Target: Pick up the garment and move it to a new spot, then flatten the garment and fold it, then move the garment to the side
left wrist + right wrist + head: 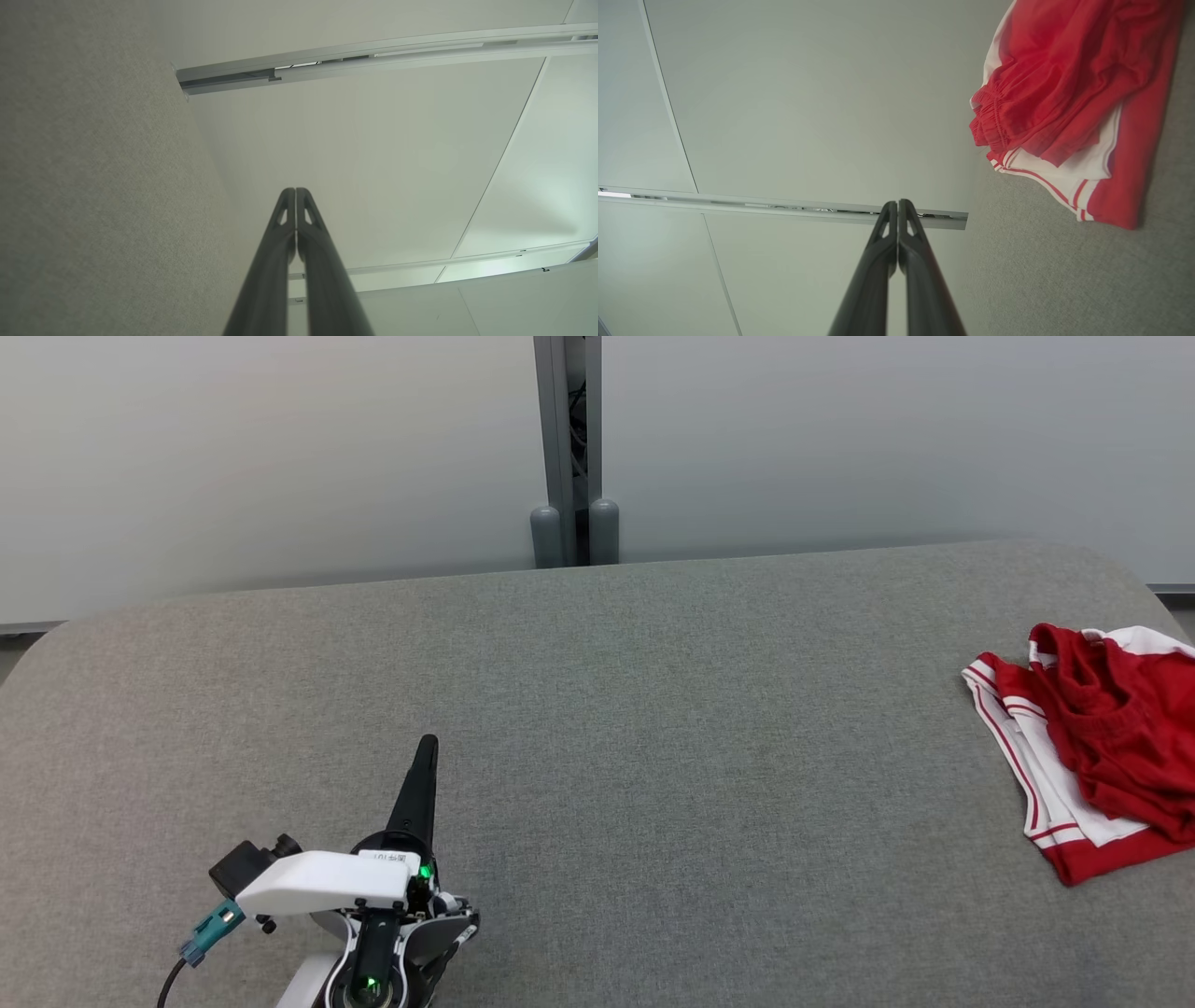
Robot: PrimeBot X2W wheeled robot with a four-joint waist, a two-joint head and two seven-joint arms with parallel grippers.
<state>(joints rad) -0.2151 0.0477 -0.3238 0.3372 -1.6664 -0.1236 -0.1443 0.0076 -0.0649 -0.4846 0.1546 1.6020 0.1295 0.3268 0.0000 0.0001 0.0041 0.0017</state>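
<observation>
The left hand [426, 756] sits at about seven o'clock in the head view, above its white wrist [322, 882]. Its two dark fingers are pressed together and point toward twelve. The right hand [897, 207], seen from its own wrist camera, likewise has both fingers closed tip to tip, gripping nothing.

The table [653, 709] is covered in grey cloth, matt and finely rough like felt. At three o'clock on it, the garment [1102, 747] is thin, soft red and white cloth. At seven o'clock, the left gripper [427, 747] is smooth, dark, matt plastic, and its wrist cover [317, 882] is glossy white plastic. At twelve o'clock, the post [565, 439] looks like grey painted metal, set between smooth, pale wall panels [280, 457].
</observation>
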